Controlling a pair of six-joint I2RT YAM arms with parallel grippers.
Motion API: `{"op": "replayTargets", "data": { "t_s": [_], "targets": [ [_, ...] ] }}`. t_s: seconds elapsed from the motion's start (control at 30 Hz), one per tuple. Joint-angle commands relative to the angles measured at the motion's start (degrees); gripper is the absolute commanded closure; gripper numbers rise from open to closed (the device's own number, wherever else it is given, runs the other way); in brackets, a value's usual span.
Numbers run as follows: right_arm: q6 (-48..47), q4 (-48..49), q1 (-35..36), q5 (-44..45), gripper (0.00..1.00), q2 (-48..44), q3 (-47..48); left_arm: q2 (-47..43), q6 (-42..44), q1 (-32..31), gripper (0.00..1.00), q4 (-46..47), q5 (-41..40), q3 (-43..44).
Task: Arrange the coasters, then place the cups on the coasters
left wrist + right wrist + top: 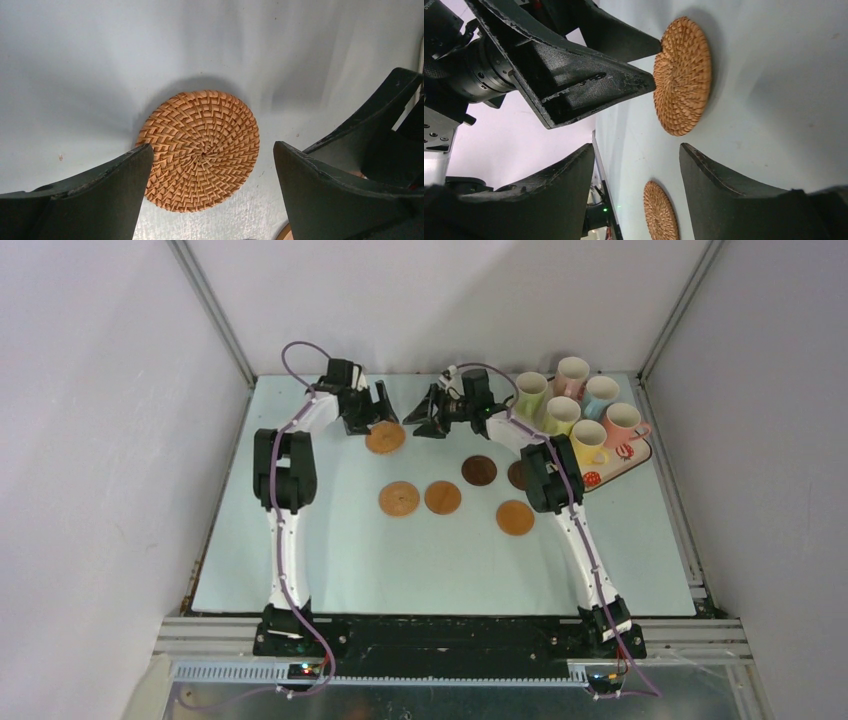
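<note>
An orange-tan woven coaster point(385, 437) lies flat at the back of the table. My left gripper point(368, 412) hangs over its far-left edge, open, with the coaster point(200, 150) showing below the gap between the fingers and nothing held. My right gripper point(414, 424) points left just right of that coaster point(683, 75), open and empty. Two tan coasters point(399, 498) point(442, 497) lie mid-table and a third point(515, 517) lies right. One dark coaster point(479, 470) shows fully; another point(516, 475) is half hidden by the right arm. Several pastel cups point(588, 440) stand at the back right.
The cups stand on a cream tray with red prints point(632, 454) near the right wall. White walls close in the table at the back and both sides. In the right wrist view the left gripper's fingers point(624, 75) reach to the coaster's edge, close to my right gripper.
</note>
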Motion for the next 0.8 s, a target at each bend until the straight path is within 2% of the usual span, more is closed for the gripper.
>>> {"op": "replayTargets", "data": {
  "t_s": [0.0, 0.27, 0.47, 0.77],
  "targets": [
    [3.59, 1.03, 0.93, 0.22, 0.33, -0.06, 1.04, -0.31, -2.21, -0.77, 0.0, -0.35, 0.86, -5.1],
    [3.91, -4.86, 1.16, 2.58, 0.37, 0.76, -0.72, -0.82, -3.02, -0.8, 0.0, 0.77, 1.1, -6.33],
    [0.66, -11.76, 1.21, 9.14, 0.37, 1.01, 0.77, -1.42, -3.04, -0.75, 0.0, 1.46, 2.42, -7.98],
    [-0.52, -14.35, 1.61, 12.48, 0.38, 2.89, 4.56, -3.48, -2.69, -1.75, 0.0, 3.5, 2.78, -12.13]
  ]
}}
